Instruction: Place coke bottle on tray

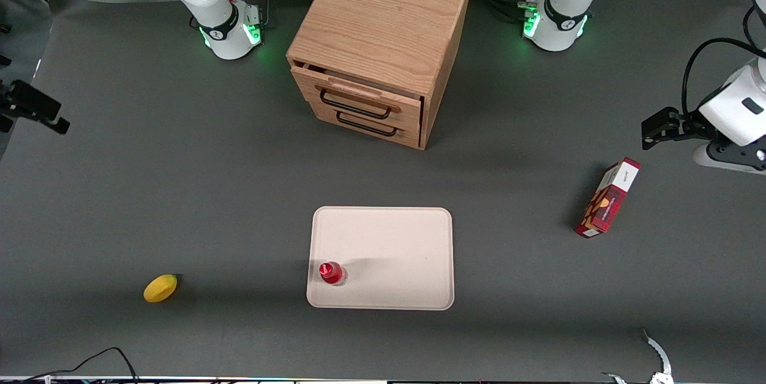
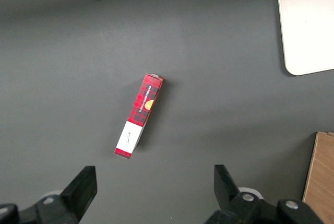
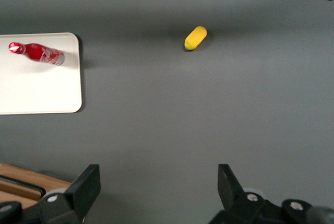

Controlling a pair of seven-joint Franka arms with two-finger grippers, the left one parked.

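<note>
The coke bottle [image 1: 331, 273], small and red with a red cap, stands upright on the pale tray [image 1: 395, 240], in the tray's corner nearest the front camera on the working arm's side. The right wrist view shows the coke bottle [image 3: 36, 52] on the tray [image 3: 36, 91] too. My right gripper [image 1: 36, 110] hangs high at the working arm's end of the table, well away from the tray. In its wrist view the gripper [image 3: 159, 182] is open over bare grey mat, with nothing between its fingers.
A yellow lemon [image 1: 160, 288] lies on the mat between the tray and the working arm's end. A wooden two-drawer cabinet [image 1: 377, 43] stands farther from the camera than the tray. A red carton box [image 1: 607, 197] lies toward the parked arm's end.
</note>
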